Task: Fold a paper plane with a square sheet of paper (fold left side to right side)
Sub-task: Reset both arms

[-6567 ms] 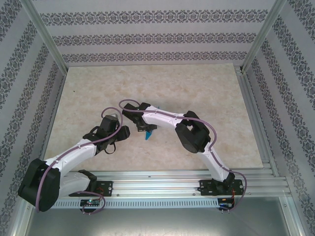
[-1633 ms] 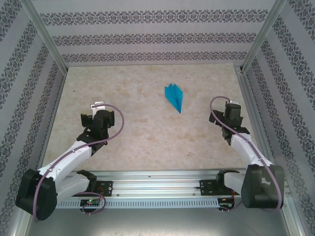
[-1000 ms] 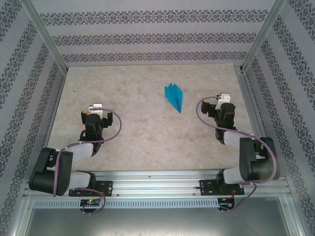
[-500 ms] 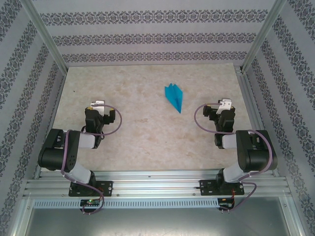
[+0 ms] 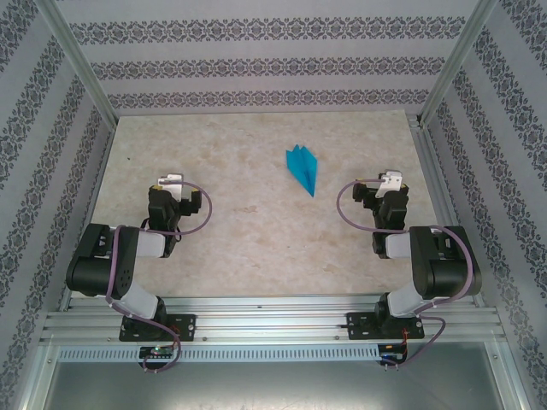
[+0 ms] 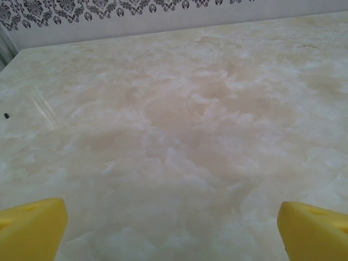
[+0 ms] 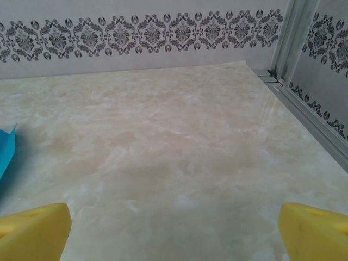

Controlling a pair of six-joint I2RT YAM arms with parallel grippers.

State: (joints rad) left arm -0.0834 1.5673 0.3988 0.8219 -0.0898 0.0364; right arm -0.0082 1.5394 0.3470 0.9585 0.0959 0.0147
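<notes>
The cyan-blue paper plane (image 5: pixel 302 169) lies flat on the marble table, a narrow dart with its tip pointing toward the near right. Its blue edge (image 7: pixel 5 147) also shows at the left border of the right wrist view. My left gripper (image 5: pixel 169 183) is folded back at the near left, open, its yellow fingertips (image 6: pixel 32 228) wide apart over bare table. My right gripper (image 5: pixel 390 179) is folded back at the near right, open too, with yellow fingertips (image 7: pixel 312 231) spread and nothing between them. Both grippers stand well apart from the plane.
Patterned walls enclose the marble table (image 5: pixel 256 248) on three sides, with aluminium posts (image 5: pixel 453 60) at the back corners. A metal rail (image 7: pixel 304 117) runs along the table's right edge. The arm bases sit on the aluminium frame (image 5: pixel 273 320) at the near edge.
Both arms have pulled back and folded down toward their bases, then settled still. The paper plane now lies further back and to the right.
</notes>
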